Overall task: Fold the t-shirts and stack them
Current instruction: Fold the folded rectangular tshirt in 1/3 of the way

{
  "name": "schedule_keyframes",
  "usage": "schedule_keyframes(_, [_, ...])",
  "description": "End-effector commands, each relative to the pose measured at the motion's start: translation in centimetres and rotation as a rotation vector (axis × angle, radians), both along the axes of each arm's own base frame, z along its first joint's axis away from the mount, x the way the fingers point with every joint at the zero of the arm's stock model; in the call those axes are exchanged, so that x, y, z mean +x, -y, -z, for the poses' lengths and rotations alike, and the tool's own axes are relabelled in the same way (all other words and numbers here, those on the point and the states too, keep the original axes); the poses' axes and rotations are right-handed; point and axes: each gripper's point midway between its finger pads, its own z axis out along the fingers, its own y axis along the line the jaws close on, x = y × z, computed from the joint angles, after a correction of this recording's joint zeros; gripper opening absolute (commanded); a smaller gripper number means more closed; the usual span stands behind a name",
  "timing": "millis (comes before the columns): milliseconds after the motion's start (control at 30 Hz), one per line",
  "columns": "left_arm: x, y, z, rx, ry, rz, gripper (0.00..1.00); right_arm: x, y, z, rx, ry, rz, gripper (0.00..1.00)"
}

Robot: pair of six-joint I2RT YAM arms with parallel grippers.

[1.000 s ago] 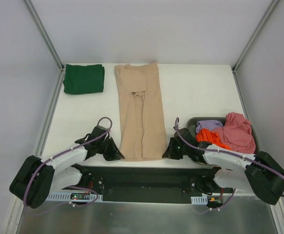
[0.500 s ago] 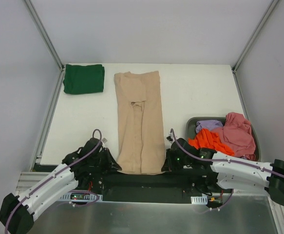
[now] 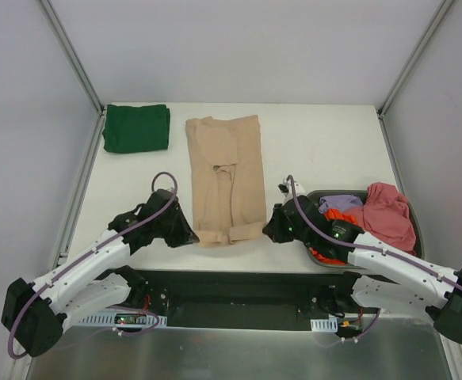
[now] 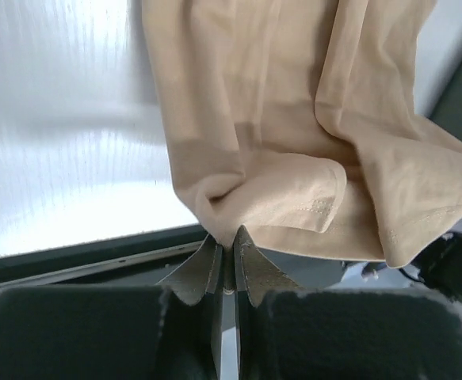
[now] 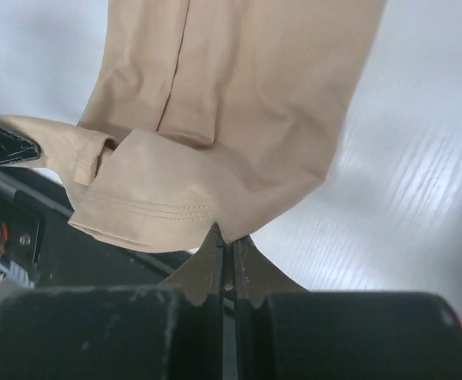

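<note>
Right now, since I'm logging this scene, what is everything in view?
beige t-shirt: one, beige, table centre
green t-shirt: one, dark green, folded, far left corner
tub: one, grey, near right
lilac t-shirt: one, in tub
orange-red t-shirt: one, in tub
pink t-shirt: one, in tub
table: one, white
left gripper: black, shut on beige t-shirt's near hem
right gripper: black, same hem

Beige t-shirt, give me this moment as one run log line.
left claw: shut on beige t-shirt, near-left corner | right claw: shut on near-right corner | green t-shirt: folded, far left
</note>
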Motion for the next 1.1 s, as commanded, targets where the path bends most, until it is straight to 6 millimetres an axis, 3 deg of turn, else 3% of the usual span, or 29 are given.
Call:
schedule_keyframes(0, [4.2, -0.5, -1.5, 0.132, 0.115, -0.034, 0.00, 4.0, 0.2, -2.0, -0.019, 0.106, 0.044, 0.00])
schedule_keyframes(200, [8.5, -0.2, -3.1, 0.153, 0.139, -0.060, 0.00, 7.2, -1.2, -3.0, -0.020, 0.123, 0.033, 0.00])
schedule_keyframes(500, [15.0, -0.5, -4.3, 0.138, 0.155, -0.066, 0.00, 13.9, -1.6, -4.0, -0.058, 0.143, 0.077, 0.00])
schedule_keyframes(767, [20.2, -1.0, -3.0, 0.164, 0.123, -0.030, 0.00, 19.4, -2.5, -3.4, -0.092, 0.152, 0.063, 0.00])
schedule_keyframes(1067, [23.7, -2.2, -0.5, 0.161, 0.054, -0.072, 0.00, 23.6, -3.1, -1.0, -0.071, 0.106, 0.064, 0.00])
